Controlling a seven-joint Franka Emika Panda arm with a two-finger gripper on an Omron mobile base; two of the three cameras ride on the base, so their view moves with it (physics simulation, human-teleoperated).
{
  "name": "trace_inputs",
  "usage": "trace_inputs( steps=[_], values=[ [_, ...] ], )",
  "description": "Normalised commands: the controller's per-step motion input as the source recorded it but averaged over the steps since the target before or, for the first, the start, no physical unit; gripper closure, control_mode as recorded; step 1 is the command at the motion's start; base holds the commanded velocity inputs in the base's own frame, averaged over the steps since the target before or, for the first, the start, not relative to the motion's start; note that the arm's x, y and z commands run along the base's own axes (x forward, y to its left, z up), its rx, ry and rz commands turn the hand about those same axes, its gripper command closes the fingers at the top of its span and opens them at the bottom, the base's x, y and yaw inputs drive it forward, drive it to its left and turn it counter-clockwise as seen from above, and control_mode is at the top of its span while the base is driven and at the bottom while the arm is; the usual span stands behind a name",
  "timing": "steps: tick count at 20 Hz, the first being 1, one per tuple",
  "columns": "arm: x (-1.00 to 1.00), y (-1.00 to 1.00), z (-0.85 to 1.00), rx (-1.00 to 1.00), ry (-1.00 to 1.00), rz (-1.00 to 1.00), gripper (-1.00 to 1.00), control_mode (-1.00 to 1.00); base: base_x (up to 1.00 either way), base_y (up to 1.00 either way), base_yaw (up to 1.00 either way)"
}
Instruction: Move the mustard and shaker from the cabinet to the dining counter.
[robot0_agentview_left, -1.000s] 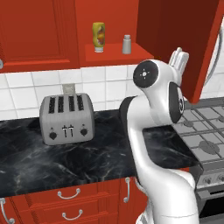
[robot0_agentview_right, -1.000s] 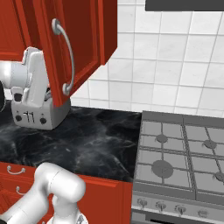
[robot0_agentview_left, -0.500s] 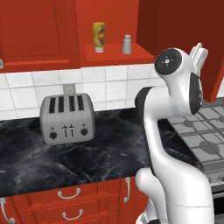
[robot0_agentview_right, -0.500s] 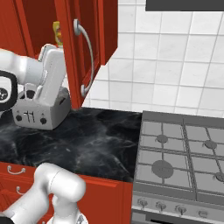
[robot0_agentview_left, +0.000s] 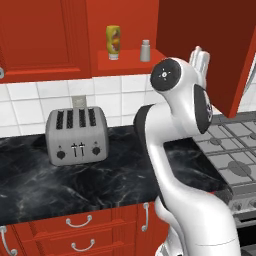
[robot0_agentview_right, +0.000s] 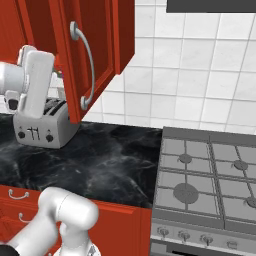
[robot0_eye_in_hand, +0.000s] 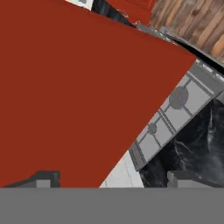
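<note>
The yellow mustard (robot0_agentview_left: 113, 42) stands upright on the shelf of the open red cabinet (robot0_agentview_left: 45, 40). The small grey shaker (robot0_agentview_left: 145, 51) stands just to its right. My gripper (robot0_agentview_left: 199, 58) points sideways to the right of the shelf, close against the inner face of the swung-out cabinet door (robot0_agentview_left: 210, 45). In the hand view the gripper (robot0_eye_in_hand: 113, 179) is open, with nothing between its tips, and the red door (robot0_eye_in_hand: 74, 87) lies right in front of it. The dining counter is out of view.
A silver toaster (robot0_agentview_left: 76, 135) sits on the black marble counter (robot0_agentview_left: 60, 185) below the cabinet. A grey gas stove (robot0_agentview_right: 210, 175) adjoins the counter on the right. The door's silver bar handle (robot0_agentview_right: 85, 65) juts out toward the stove side. Red drawers (robot0_agentview_left: 80, 235) run under the counter.
The hand swung right along the open door, then came back left toward the shelf. Mustard, shaker and toaster have stayed in place.
</note>
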Motion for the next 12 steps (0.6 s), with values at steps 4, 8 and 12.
trace_inputs(
  steps=[4,8,12],
  values=[
    [0.0,0.36,0.18,-0.23,0.31,0.36,-1.0,-1.0,0.0,0.0,0.0],
    [0.01,0.27,0.17,-0.36,0.61,0.37,-1.0,-1.0,0.0,0.0,0.0],
    [0.09,0.31,0.15,-0.44,0.41,0.28,-1.0,-1.0,0.0,0.0,0.0]
  ],
)
